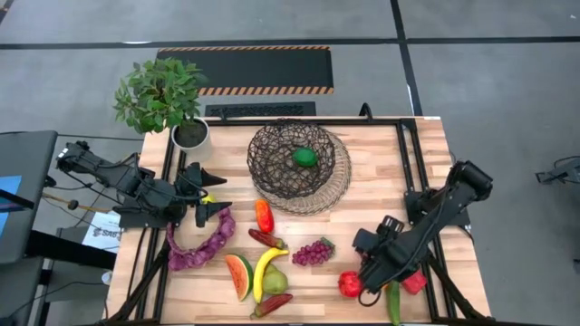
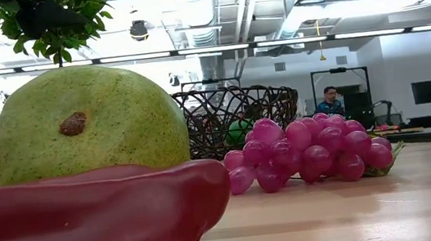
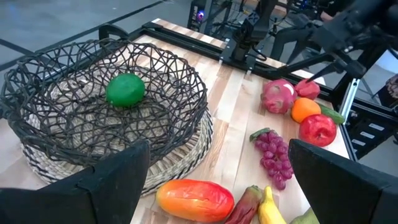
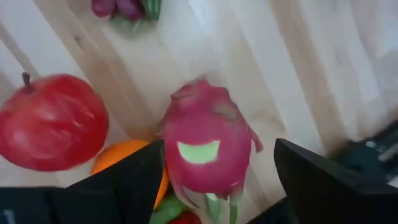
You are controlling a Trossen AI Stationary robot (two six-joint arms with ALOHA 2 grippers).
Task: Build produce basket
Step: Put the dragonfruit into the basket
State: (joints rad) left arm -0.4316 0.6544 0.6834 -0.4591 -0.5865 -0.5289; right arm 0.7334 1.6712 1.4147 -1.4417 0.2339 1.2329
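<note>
The dark wire basket (image 1: 299, 167) sits on its tan wicker base at the table's far middle, with a green round fruit (image 1: 305, 157) inside. The rest of the produce lies on the near half: purple string (image 1: 195, 244), watermelon slice (image 1: 238, 275), banana (image 1: 265, 272), grapes (image 1: 313, 252), red apple (image 1: 350, 283). My left gripper (image 1: 204, 195) hovers open left of the basket (image 3: 106, 106). My right gripper (image 1: 367, 276) is open over the near right. In its wrist view the fingers stand on either side of the pink dragon fruit (image 4: 208, 146), beside the apple (image 4: 53, 121) and an orange (image 4: 124, 165).
A potted plant (image 1: 163, 100) stands at the far left corner. An orange-red fruit (image 1: 264, 215) and a red pepper (image 1: 267, 239) lie between basket and banana. A green pepper (image 1: 393, 303) lies at the near right edge. Bare wood (image 1: 381, 172) shows right of the basket.
</note>
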